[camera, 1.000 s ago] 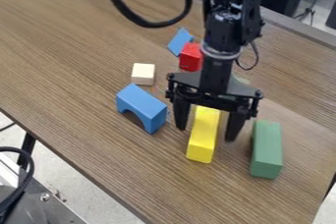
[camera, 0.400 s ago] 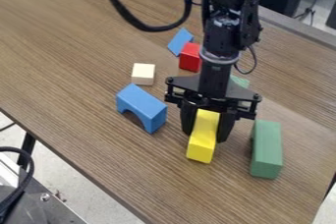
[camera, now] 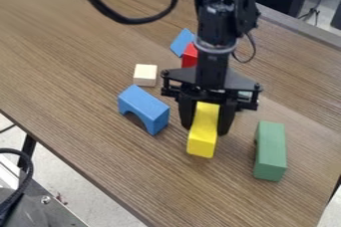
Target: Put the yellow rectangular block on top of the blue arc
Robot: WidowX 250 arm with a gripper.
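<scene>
Right of the table's centre, the black gripper (camera: pixel 206 121) is shut on the yellow rectangular block (camera: pixel 204 130), one finger against each long side. The block's near end sticks out toward the camera, and its far end lies between the fingers under the gripper body. Just left of the gripper, the blue arc (camera: pixel 144 107) rests on the table with its opening facing the lower left and its top bare. A small gap separates it from the gripper's left finger.
A green block (camera: pixel 270 150) lies to the right of the yellow one. Behind the arc sits a cream block (camera: pixel 145 74). Farther back are a red block (camera: pixel 190 56) and a blue triangular piece (camera: pixel 182 42), close to the arm. The wooden table's (camera: pixel 80 86) left edge runs diagonally.
The fingers have closed from both sides onto the yellow block. Since then, gripper and block have shifted slightly up and to the left in the view.
</scene>
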